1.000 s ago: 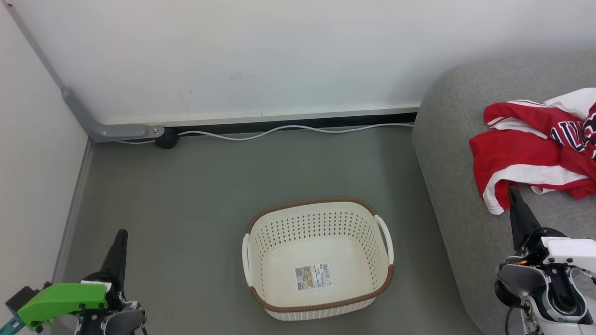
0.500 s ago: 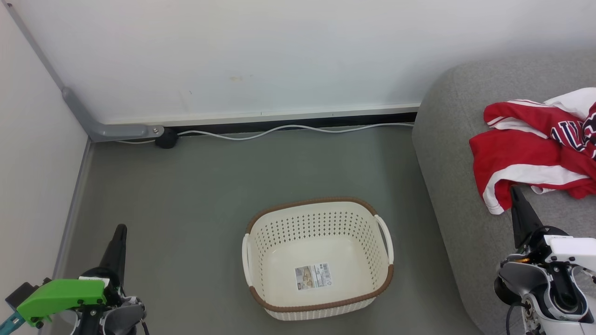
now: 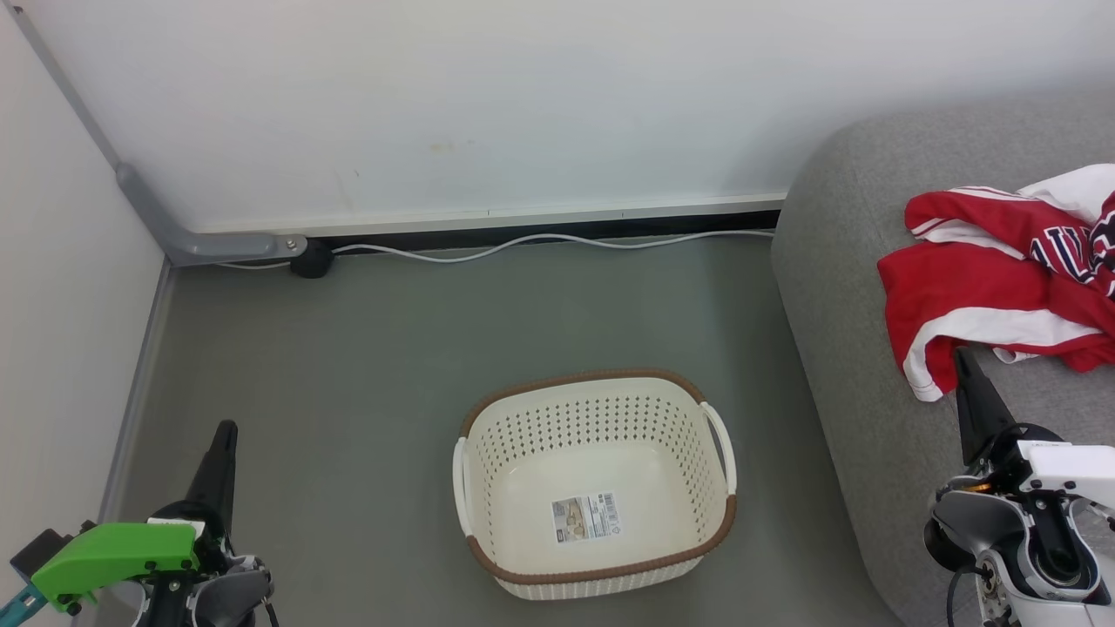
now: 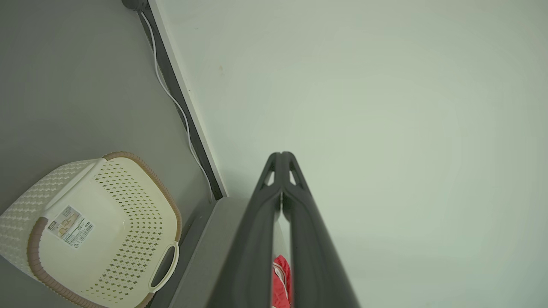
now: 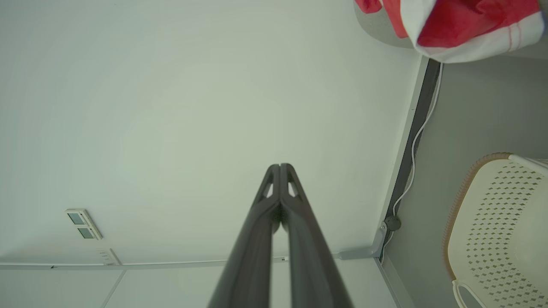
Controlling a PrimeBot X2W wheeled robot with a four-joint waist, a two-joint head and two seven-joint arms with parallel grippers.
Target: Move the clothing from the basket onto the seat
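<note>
My left tool (image 3: 226, 428) and right tool (image 3: 959, 353) sit pinched together, empty; I see clothing (image 3: 976, 287) on the seat (image 3: 862, 418), basket (image 3: 601, 575) on floor (image 3: 348, 392).

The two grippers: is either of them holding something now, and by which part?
Nothing is held. The left gripper and the right gripper have their jaws shut on nothing; the clothing lies loose on the seat.

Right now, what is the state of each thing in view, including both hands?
basket: upright on the floor, empty.
clothing: crumpled, lying on the seat.
seat: bears the clothing.
left hand: shut, empty.
right hand: shut, empty.
</note>
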